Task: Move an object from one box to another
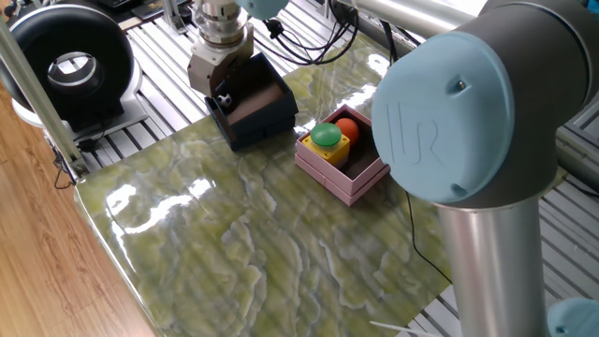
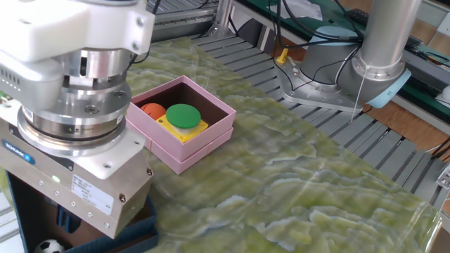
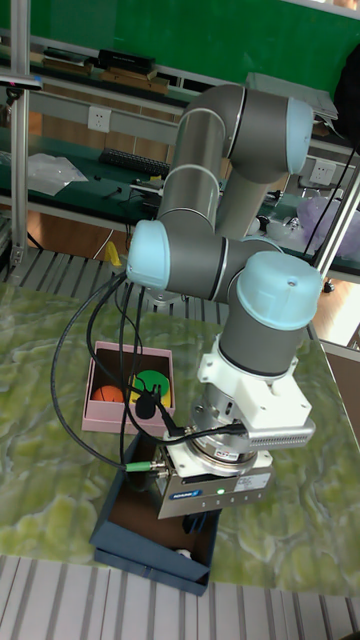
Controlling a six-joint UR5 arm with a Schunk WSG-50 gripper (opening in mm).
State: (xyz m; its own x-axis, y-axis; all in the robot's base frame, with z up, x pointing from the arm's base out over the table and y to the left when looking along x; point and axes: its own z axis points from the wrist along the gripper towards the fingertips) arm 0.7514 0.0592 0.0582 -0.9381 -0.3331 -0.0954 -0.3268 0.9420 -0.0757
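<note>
The hand [image 1: 217,82] is hanging over the navy box [image 1: 257,105], its fingers hidden, so I cannot tell whether they are spread or pinching; the small soccer ball [image 2: 49,246] is lying in the box's corner, just beside and below the hand. The pink box [image 1: 343,155] is sitting just beside the navy box on the worktop [image 1: 262,234], on the side away from the ball.

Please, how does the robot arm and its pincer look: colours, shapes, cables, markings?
The arm has thick grey tube segments with light blue round joint caps. Black cables hang along it. The pincer has a boxy silver body under a round ribbed metal flange, with a small label and a green light.
</note>
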